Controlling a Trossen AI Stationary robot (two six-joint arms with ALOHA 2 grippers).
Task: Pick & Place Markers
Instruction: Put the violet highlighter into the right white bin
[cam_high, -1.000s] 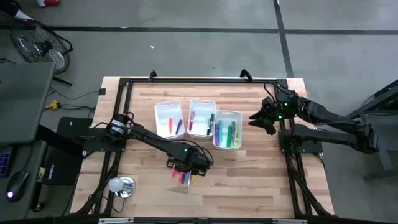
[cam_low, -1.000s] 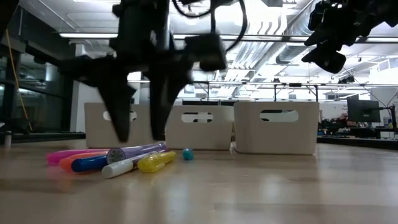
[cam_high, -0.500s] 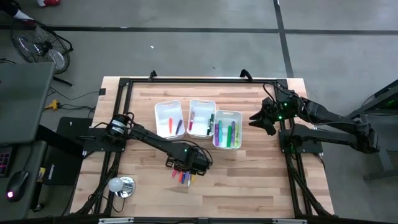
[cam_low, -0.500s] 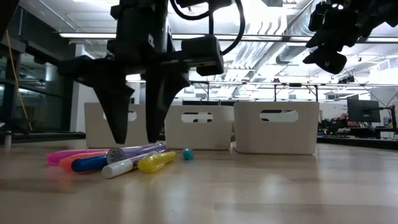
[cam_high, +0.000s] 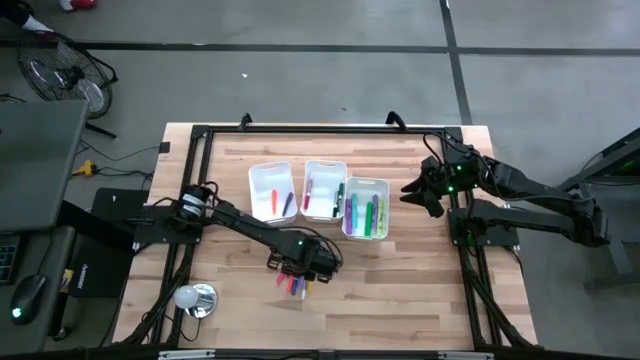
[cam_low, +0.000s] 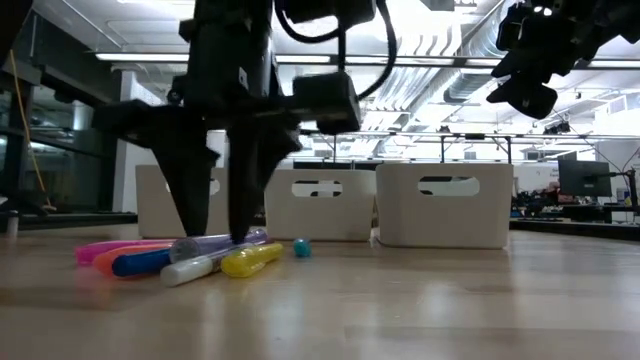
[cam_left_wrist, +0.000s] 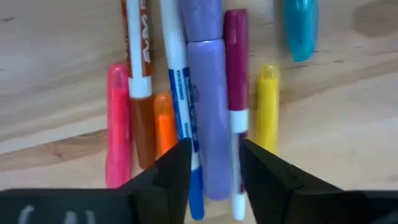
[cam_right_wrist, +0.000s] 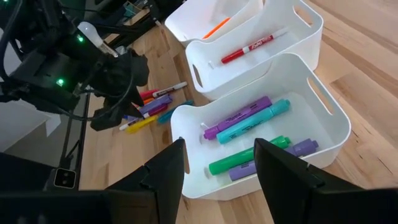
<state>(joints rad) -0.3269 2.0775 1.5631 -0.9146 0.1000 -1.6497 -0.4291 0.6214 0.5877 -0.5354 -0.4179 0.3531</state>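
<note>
Three white bins (cam_high: 318, 197) are sitting in a row mid-table, and from my remote seat they're the biggest things on the wooden table (cam_high: 400, 300) besides the arms. I'm seeing the right-hand bin holding green, teal and purple markers, the middle one a red marker with printing I can't read, the left one an orange one.

Left arm is reaching out over the loose pile of markers (cam_left_wrist: 205, 106) lying on the table in front of the bins. The left gripper (cam_left_wrist: 214, 165) is hanging right over that pile with its fingers parted about a marker's width, straddling the fat purple marker (cam_left_wrist: 208, 118) but not gripping anything as far as I can tell. In the low view its tips are sitting down at the pile.

Right gripper (cam_right_wrist: 217, 171) is waiting up in the air by the right end of the bins, fingers partly open, nothing in it.

Pile itself: pink, orange, a white-bodied blue one with small writing, the purple one, a maroon one with a white band, a yellow highlighter (cam_left_wrist: 268, 106), and a teal one (cam_left_wrist: 299, 28) lying slightly apart. Lettering is showing on the orange-capped marker, too blurry for me to read.
</note>
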